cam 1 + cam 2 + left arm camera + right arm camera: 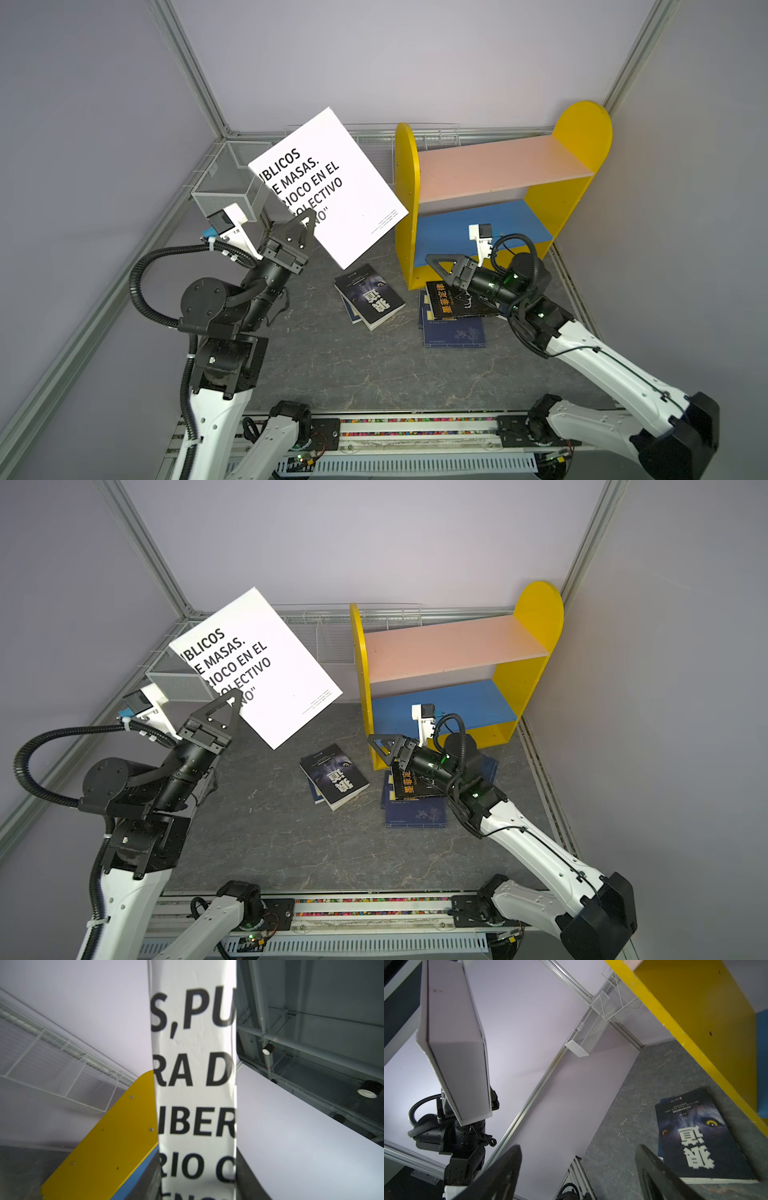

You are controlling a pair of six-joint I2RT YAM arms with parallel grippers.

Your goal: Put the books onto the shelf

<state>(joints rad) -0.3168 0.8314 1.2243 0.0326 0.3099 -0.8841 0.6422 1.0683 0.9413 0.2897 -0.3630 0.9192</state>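
My left gripper (305, 226) is shut on the spine edge of the large white book (328, 183) with black lettering. The book hangs tilted in the air, left of the shelf (498, 166), and in the left wrist view its spine (193, 1064) fills the space between the jaws. Both shelf boards, pink and blue, hold no books. My right gripper (436, 266) is open and holds nothing, well above the table in front of the shelf's left side. It hovers over a black book with gold lettering (451, 301) that lies on navy books (455, 334). A black wolf-eyed book (695, 1136) lies flat nearby.
A grey mesh basket (232, 178) stands at the back left behind the raised book. White wire baskets (374, 145) run along the back wall. A navy book (349, 309) peeks from under the wolf-eyed book. Walls close in on three sides.
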